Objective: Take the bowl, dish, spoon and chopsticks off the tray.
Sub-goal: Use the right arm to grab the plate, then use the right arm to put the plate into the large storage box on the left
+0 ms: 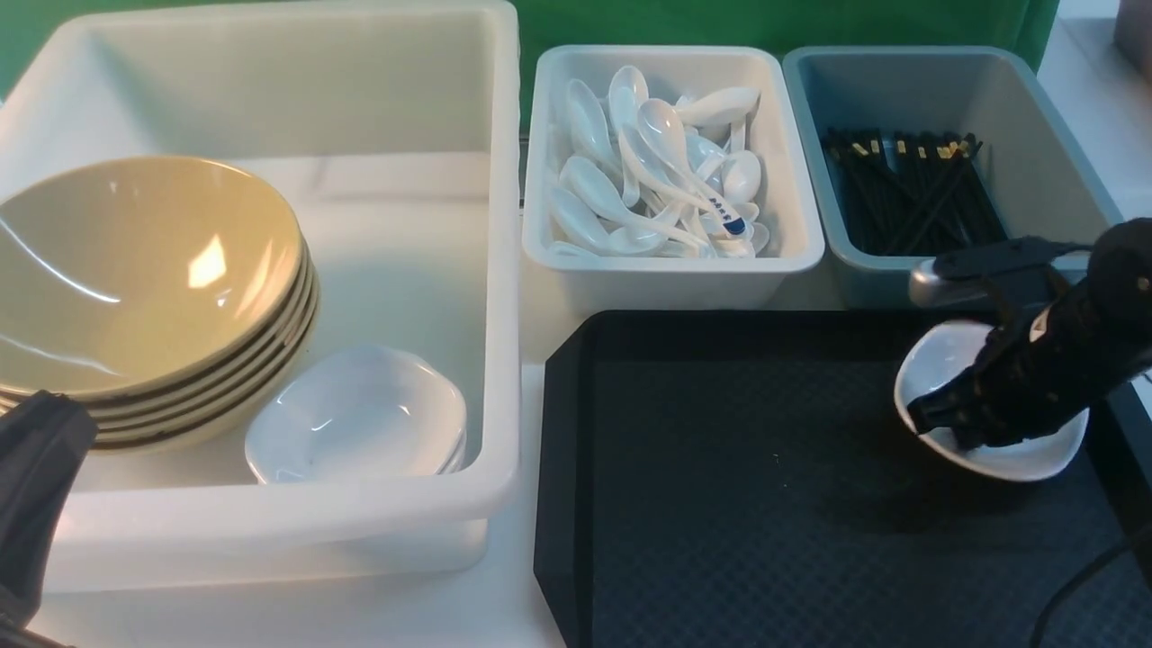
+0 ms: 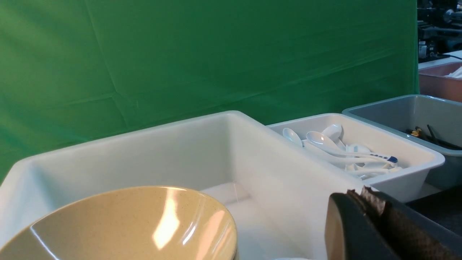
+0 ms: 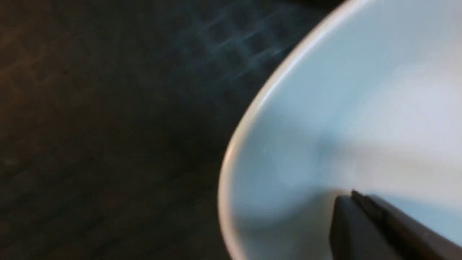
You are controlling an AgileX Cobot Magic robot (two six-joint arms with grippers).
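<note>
The white dish (image 1: 1012, 461) is near the right edge of the black tray (image 1: 720, 468). My right gripper (image 1: 931, 418) reaches over it from the right and is shut at its left side. In the right wrist view the closed right gripper (image 3: 352, 195) presses on the dish (image 3: 325, 108) above the tray (image 3: 108, 126). The yellow bowl (image 1: 135, 270) tops a stack in the big white tub. The blue-tipped spoon (image 1: 729, 220) lies in the spoon tub and the chopsticks (image 1: 909, 180) in the blue-grey tub. My left gripper (image 1: 45, 423) is shut and empty at the near left, beside the bowl (image 2: 126, 224).
The large white tub (image 1: 504, 270) also holds a small stack of white dishes (image 1: 360, 418). Behind the tray stand the white spoon tub (image 1: 675, 270) with several plain spoons and the blue-grey tub (image 1: 1035, 108). A green curtain closes the back.
</note>
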